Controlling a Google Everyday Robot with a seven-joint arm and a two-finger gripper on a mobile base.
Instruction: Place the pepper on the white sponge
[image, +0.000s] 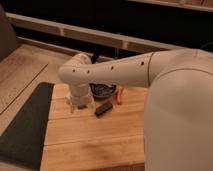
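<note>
The robot's big white arm (127, 70) reaches in from the right side of the picture, bends at a round joint, and then points down at the wooden table (90, 142). The gripper (79, 104) is at the end of the arm, well above the far left part of the table top. It is partly open, but it faces away and the arm covers most of it, so I cannot tell if it is holding anything. The pepper (119, 95) is small, thin and orange-red. It lies on the table to the right of the gripper, apart from it, with the dark bowl (103, 90) between the two. The pepper is just beside the bowl's right edge, and its long side points away from the camera. The bowl sits close to the gripper's right side, and the arm hides part of it. A black block (103, 108) lies on the wood just to the right of the gripper and a little nearer the camera. It is a bit tilted and sits just in front of the bowl. I cannot pick out the white sponge. There is a pale bit at the bottom of the gripper that might be the sponge, but it could just be part of the gripper. A dark mat (25, 125) lies to the left of the gripper, along the left edge of the table. A long wooden rail (75, 34) runs across the back, well behind the gripper.
</note>
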